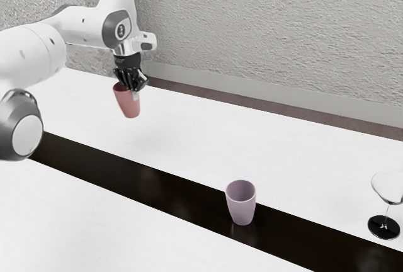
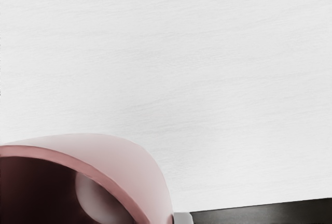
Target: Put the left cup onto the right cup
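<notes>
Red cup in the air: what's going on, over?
Pincer shut on red cup, held above table. Lilac cup upright on dark strip, toward exterior view's right. Wine glass beyond it, off the path.

Surface findings: the rose-red tapered cup [image 1: 128,104] [image 2: 111,157] is smooth and matt, plastic-like. The mauve tapered cup [image 1: 241,203] has the same finish. The white table top [image 1: 208,127] [image 2: 181,68] is matt with a faint fine grain, and its black band [image 1: 157,181] [image 2: 270,212] is glossy and reflective. The clear stemmed glass [image 1: 388,189] is glossy and transparent. The grey wall [image 1: 283,20] is rough, stippled plaster. The white arm shell [image 1: 38,45] is smooth satin. The black gripper [image 1: 132,92] is matt.
</notes>
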Robot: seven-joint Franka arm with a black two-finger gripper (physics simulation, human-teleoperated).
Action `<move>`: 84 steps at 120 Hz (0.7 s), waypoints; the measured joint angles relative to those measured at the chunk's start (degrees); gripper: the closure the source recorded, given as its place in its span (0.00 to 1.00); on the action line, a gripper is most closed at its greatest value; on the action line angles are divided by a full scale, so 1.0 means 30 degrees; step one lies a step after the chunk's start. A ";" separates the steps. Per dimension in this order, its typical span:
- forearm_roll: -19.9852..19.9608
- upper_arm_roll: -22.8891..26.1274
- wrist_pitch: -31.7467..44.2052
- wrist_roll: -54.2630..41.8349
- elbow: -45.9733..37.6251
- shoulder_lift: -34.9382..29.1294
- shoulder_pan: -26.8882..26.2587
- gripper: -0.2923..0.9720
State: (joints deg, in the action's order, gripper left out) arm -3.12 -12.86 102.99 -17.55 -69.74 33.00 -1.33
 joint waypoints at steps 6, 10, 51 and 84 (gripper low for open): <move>0.0028 -0.0081 -0.0028 -0.0002 -0.0370 -0.0692 -0.0204 0.85; 0.0049 -0.0117 -0.0063 -0.0007 -0.0518 -0.1049 -0.0361 0.85; 0.0395 -0.0517 -0.0356 -0.0073 -0.1096 -0.2256 -0.3106 0.85; 0.0389 -0.0630 -0.0358 -0.0114 -0.1904 -0.3248 -0.6029 0.85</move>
State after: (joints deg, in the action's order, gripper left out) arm -1.96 -14.75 101.91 -17.89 -75.46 23.25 -19.42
